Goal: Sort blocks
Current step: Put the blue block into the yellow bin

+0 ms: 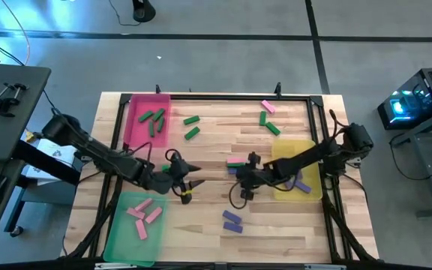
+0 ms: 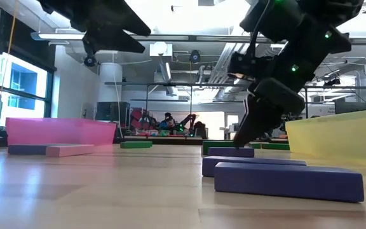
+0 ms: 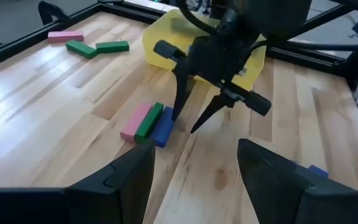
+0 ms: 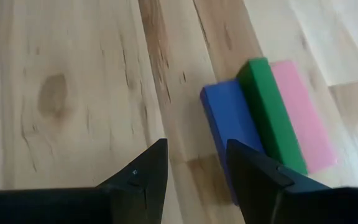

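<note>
Three blocks lie side by side at mid-table: pink (image 3: 135, 122), green (image 3: 149, 121) and blue-purple (image 3: 164, 127); they also show in the right wrist view as pink (image 4: 303, 118), green (image 4: 269, 112) and blue-purple (image 4: 229, 124). My right gripper (image 3: 187, 122) stands open just beside the blue-purple block's end, fingers slanting down, touching nothing that I can see. My left gripper (image 3: 194, 180) is open with nothing between its fingers, to the left of the trio and pointing toward it (image 1: 192, 177).
The pink tray (image 1: 135, 105) at far left holds green blocks. Pink blocks lie in the green tray (image 1: 118, 240) at near left, purple ones in the yellow tray (image 1: 313, 146) at right. Loose blocks: three green (image 1: 192, 126), a pink-and-green group (image 1: 268, 118), two purple (image 1: 232, 220).
</note>
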`<state>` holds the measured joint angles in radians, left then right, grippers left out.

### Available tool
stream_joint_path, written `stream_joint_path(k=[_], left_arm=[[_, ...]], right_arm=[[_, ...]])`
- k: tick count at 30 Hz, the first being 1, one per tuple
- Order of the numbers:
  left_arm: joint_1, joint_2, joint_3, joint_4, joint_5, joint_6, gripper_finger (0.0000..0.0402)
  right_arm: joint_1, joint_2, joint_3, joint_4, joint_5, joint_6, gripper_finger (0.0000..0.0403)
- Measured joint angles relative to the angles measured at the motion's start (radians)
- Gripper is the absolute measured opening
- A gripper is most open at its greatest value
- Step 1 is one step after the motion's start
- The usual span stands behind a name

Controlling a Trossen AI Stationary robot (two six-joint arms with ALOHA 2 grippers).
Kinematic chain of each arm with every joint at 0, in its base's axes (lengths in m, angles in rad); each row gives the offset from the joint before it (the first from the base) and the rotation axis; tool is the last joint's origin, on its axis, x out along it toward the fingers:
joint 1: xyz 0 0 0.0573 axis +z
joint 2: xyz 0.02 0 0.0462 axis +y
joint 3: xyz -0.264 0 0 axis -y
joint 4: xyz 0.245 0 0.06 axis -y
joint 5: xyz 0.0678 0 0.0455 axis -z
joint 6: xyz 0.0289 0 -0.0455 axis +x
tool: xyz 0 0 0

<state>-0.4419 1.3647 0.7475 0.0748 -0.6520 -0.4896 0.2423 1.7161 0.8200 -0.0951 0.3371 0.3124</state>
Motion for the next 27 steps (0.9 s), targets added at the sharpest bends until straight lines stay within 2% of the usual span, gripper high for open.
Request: stream_joint_path(k=[8,13,15,18,24,27], left_arm=[[-0.018,0.041,0.000,0.008,-0.049,-0.034,0.0218],[-0.021,0.044,0.000,0.009,-0.049,-0.034,0.0218],[-0.021,0.044,0.000,0.014,-0.049,-0.033,0.0218],[-0.021,0.045,0.000,0.023,-0.049,-0.033,0.0218],[-0.021,0.045,0.000,0.028,-0.052,-0.031,0.0218],[-0.021,0.045,0.000,0.028,-0.052,-0.031,0.0218]], right_arm=[[-0.011,0.018,0.000,-0.014,-0.122,0.000,0.0149],[0.035,0.019,0.000,0.037,-0.266,-0.037,0.0149],[0.060,0.014,0.000,0.058,-0.286,-0.076,0.0149],[0.093,0.012,0.016,0.059,-0.223,-0.136,0.0149],[0.085,0.012,0.019,-0.016,0.112,-0.135,0.0149],[0.060,0.012,0.019,-0.044,0.155,-0.131,0.0149]])
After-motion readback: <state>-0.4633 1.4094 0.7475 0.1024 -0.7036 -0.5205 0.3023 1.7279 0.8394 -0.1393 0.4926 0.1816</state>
